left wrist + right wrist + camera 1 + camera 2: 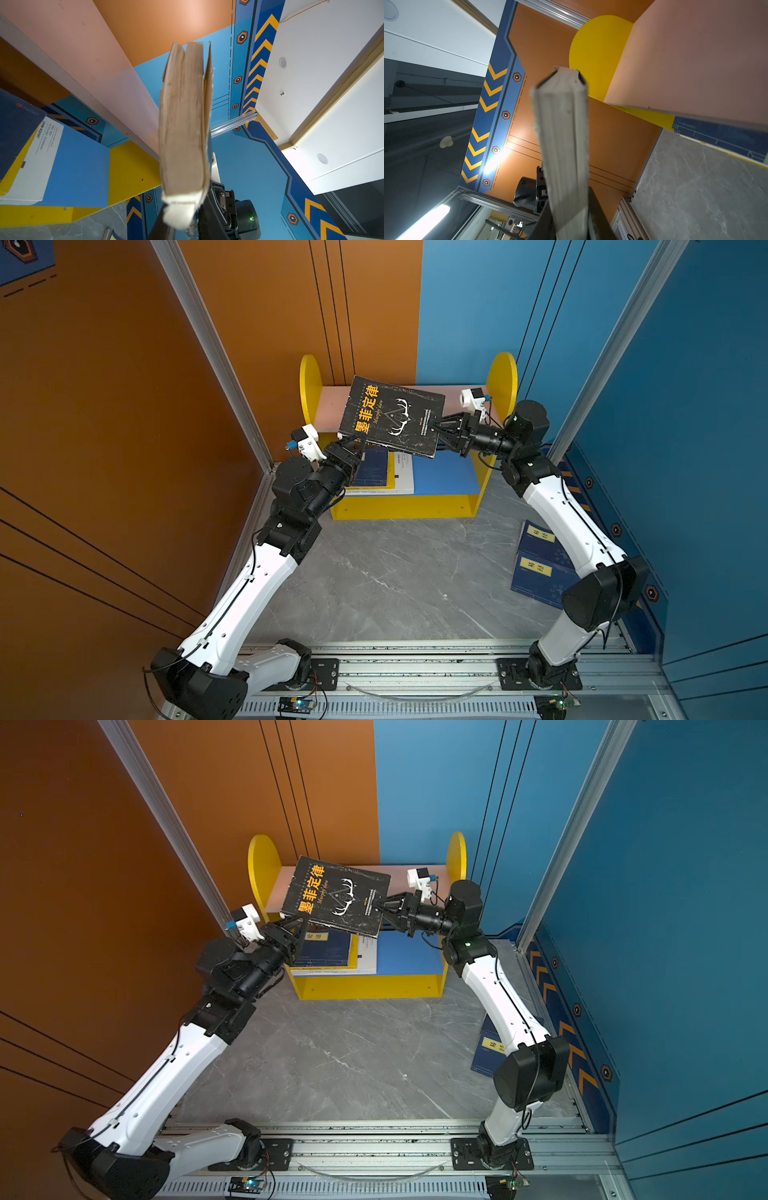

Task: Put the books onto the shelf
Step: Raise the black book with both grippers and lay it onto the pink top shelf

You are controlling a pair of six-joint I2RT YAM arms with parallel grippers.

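Black book's (395,418) edges seemingly clear side panels (503,377); blue board (444,475) half open.

Orange wall (104,406) left, blue wall (706,406) right, grey marble floor (395,580), alu posts (210,344), white ceiling (311,52)

The black paperback with a white antler emblem (392,416) carries the orange title 墨菲定律 and, in gold script, "Murphy's law". The large white paperback (41,149) reads "JAVEN MAO. APPARATUS PORTFOLIO NEW YORK". Yellow labels read 论语 on the shelved navy paperback (328,952) and 易经 on each of the two navy paperbacks (540,576) lying on the grey marbled surface (395,572).
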